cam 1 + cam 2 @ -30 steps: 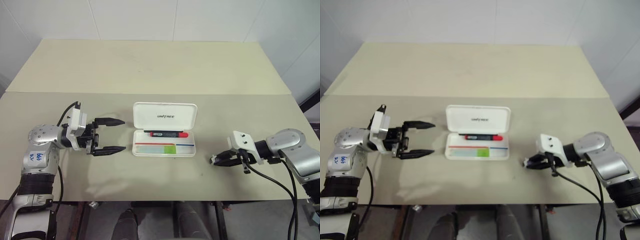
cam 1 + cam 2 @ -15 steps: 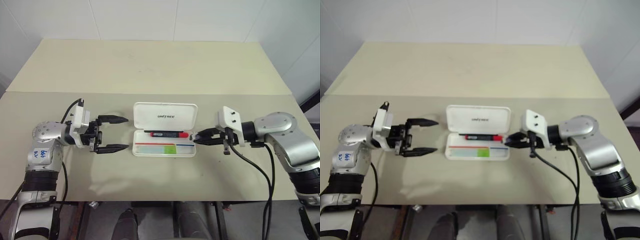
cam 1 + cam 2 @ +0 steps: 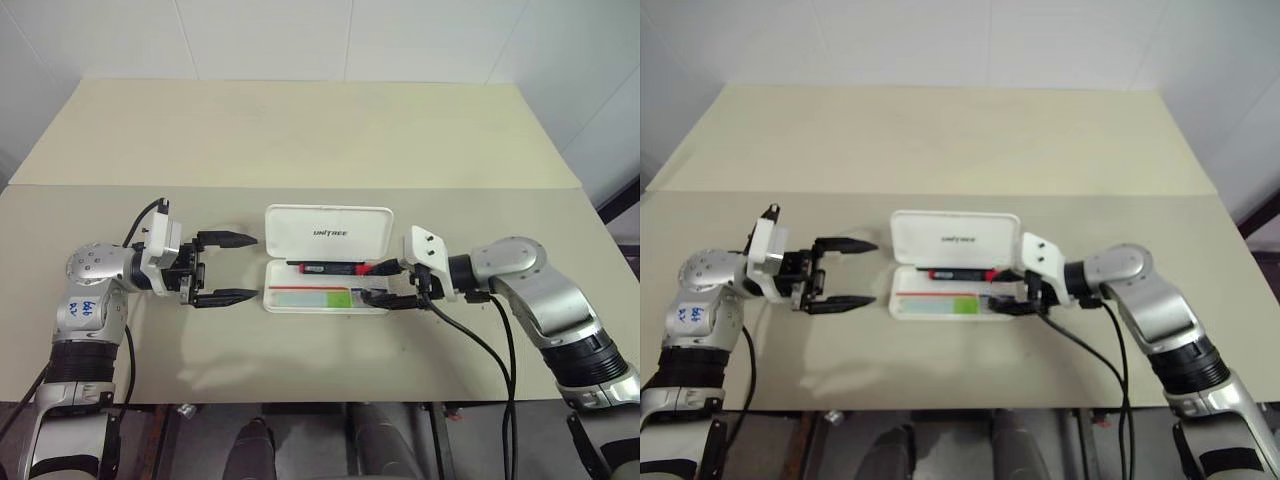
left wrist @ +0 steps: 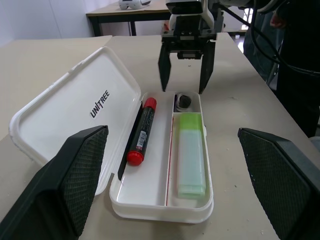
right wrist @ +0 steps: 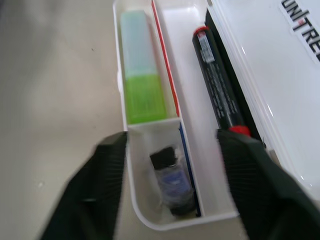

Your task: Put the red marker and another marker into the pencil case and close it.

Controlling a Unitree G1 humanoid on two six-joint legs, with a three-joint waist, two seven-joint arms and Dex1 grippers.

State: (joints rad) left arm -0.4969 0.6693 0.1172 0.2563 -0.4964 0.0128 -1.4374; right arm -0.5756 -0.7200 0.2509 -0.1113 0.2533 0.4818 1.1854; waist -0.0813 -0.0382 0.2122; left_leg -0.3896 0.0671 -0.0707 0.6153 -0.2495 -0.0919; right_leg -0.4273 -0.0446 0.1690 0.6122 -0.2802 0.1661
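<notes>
A white pencil case [image 3: 329, 262] lies open at the centre of a beige table [image 3: 300, 140], its lid tilted away. Inside, the red marker [image 3: 332, 268] lies along the far side and a green marker [image 3: 312, 297] along the near side. The left gripper [image 3: 238, 268] hovers just left of the case with fingers spread. The right gripper [image 3: 372, 283] straddles the case's right end, fingers apart.

White pencil case [image 4: 65, 120] with dark lettering; black red marker [image 4: 140, 132], red-capped; pale green marker [image 4: 191, 161].
</notes>
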